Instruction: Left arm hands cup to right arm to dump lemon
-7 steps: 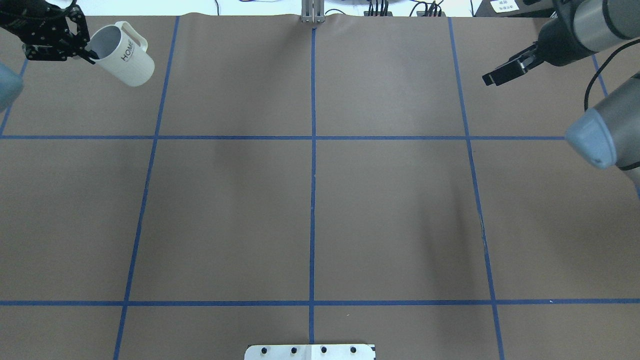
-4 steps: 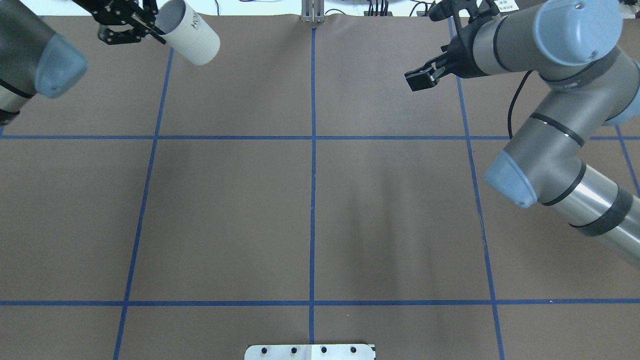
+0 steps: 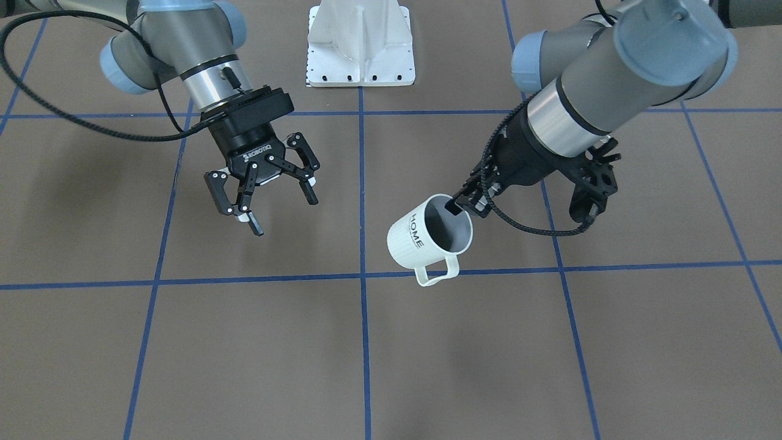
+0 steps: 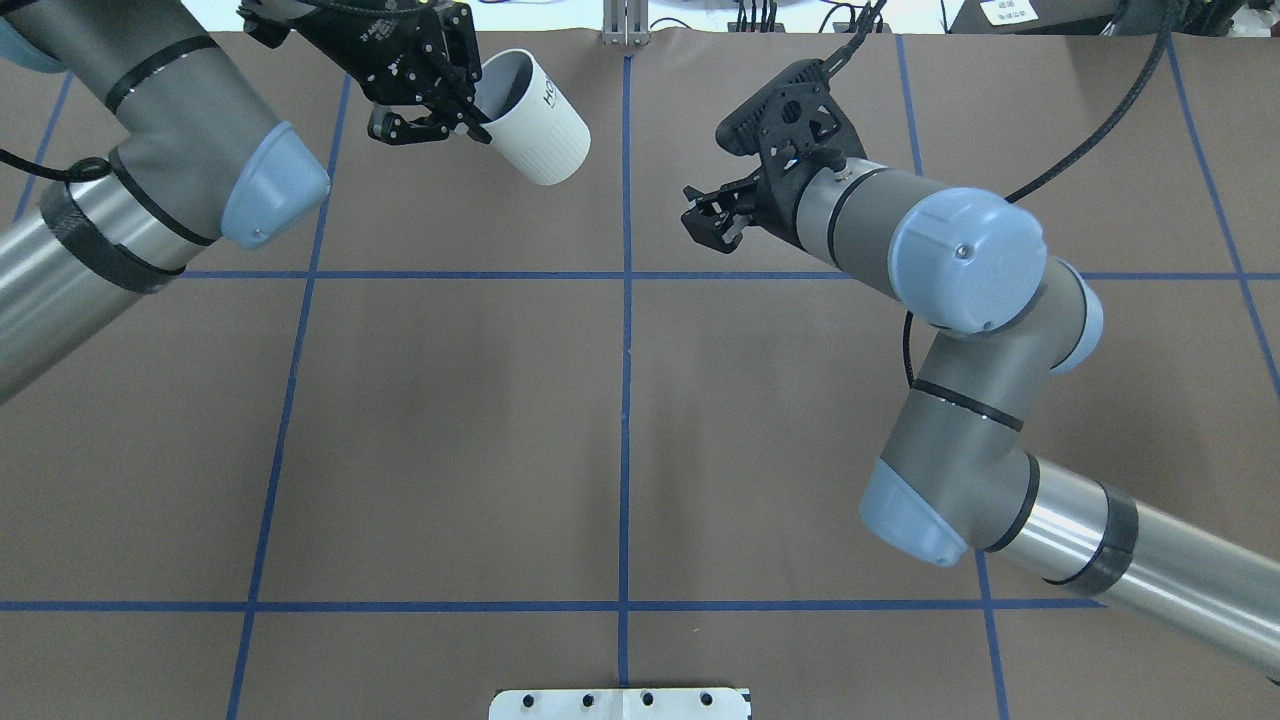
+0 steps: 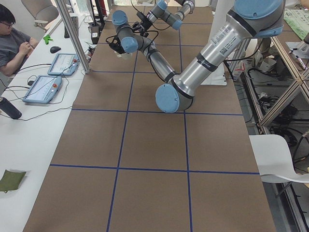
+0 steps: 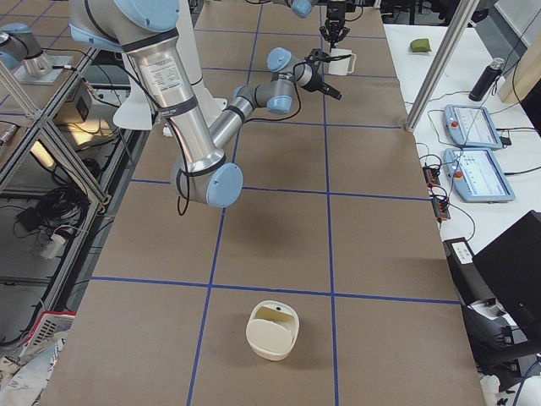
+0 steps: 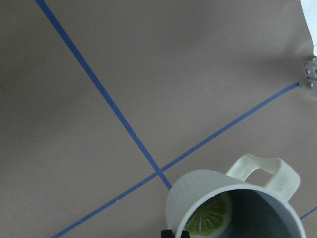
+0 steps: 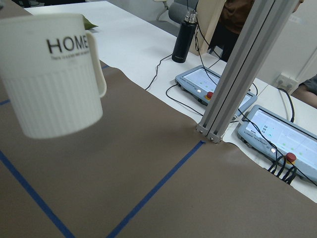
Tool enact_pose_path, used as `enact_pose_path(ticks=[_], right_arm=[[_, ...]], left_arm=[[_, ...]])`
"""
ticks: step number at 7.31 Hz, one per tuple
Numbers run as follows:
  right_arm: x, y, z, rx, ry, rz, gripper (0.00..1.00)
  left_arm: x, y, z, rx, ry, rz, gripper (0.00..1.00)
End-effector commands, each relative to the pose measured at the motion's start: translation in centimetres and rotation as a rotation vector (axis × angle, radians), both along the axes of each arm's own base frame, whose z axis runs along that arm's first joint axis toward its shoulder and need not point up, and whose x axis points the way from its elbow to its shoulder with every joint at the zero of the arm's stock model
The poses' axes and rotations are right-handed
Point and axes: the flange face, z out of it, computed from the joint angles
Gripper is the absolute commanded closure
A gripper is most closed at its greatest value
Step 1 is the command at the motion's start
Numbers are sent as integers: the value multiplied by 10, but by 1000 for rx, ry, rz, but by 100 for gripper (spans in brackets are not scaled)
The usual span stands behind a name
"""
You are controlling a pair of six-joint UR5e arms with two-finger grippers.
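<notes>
In the last second your two arms have closed in on each other: the left gripper [image 4: 478, 125] has carried the cup [image 4: 535, 135] from the far left corner of the tabletop [image 3: 244, 342] inward, almost to the centre tape line [image 4: 626, 330]. The right gripper [image 4: 705, 225] has swung in from the far right edge to just short of that line. They remain apart, so I judge that the handover is being lined up, not yet made. The left jaws are clamped on the cup's rim, one inside the mouth and one outside. The cup hangs in the air, tilted, with its loop handle turned towards your side of the table. The right jaws stand spread wide and hold nothing, facing the cup's ribbed side. From the left wrist camera you can see the lemon [image 7: 208, 215] lying inside the cup, so nothing has been dumped. The cup's side reads "HOME" in black, plainest from the right wrist camera. In the front-facing view the right gripper's body carries "ROBOTIQ" [image 3: 253, 153], seen upside down. The sticker on the left arm is too small to read.
</notes>
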Motion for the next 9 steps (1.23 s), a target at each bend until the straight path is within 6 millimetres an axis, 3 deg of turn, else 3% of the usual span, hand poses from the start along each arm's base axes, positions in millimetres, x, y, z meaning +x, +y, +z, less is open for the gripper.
enact_pose_path(ticks=[1,5,9], right_arm=[[-27,29,-11,39,-1,61,2],[-49,61,-16,92,34,106,2],[-50,62,-26,102,24,119,2]], left_arm=[[16,11,-15,-13,15,18,100],[36,21,-40,-32,34,35,100],[60,44,-55,-24,51,82,100]])
